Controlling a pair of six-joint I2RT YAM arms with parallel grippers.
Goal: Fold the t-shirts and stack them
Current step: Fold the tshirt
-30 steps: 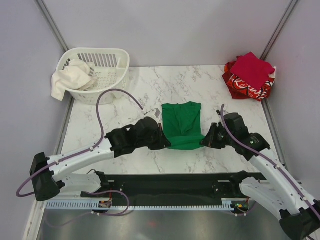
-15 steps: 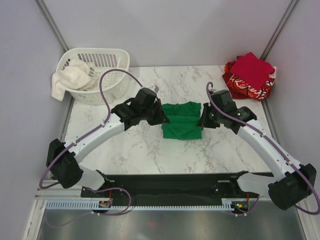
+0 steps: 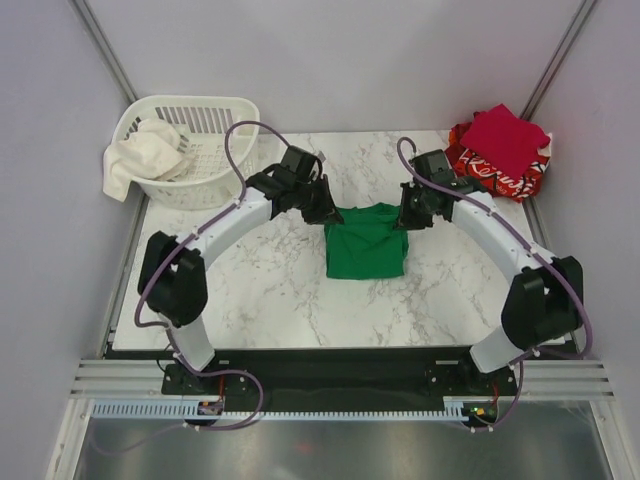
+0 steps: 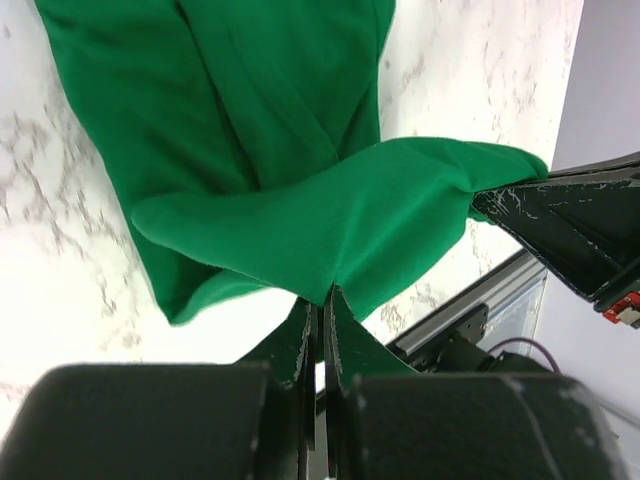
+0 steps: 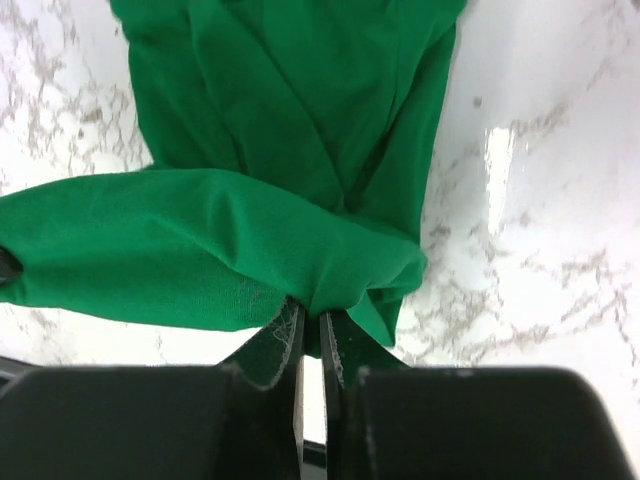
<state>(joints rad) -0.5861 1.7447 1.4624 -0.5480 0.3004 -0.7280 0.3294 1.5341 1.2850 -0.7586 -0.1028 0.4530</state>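
Observation:
The bright green t-shirt [image 3: 366, 242] lies on the marble table, its near half folded over toward the back. My left gripper [image 3: 325, 213] is shut on its far left corner and my right gripper [image 3: 403, 220] is shut on its far right corner. In the left wrist view the green cloth [image 4: 330, 215] is pinched between my left gripper's [image 4: 321, 300] jaws. In the right wrist view the cloth [image 5: 250, 250] is pinched by my right gripper [image 5: 311, 318]. The crimson t-shirt [image 3: 503, 137] lies folded on the red printed t-shirt [image 3: 480, 174] at the back right corner.
A white slatted basket [image 3: 218, 128] stands at the back left with a white cloth [image 3: 140, 153] hanging over its rim. The marble table [image 3: 260, 290] ends at a black rail near the arm bases. Grey walls enclose the back and sides.
Both grippers moved from the near edge of the green shirt toward the back, carrying its near edge over the far half. The shirt now looks about half as long.

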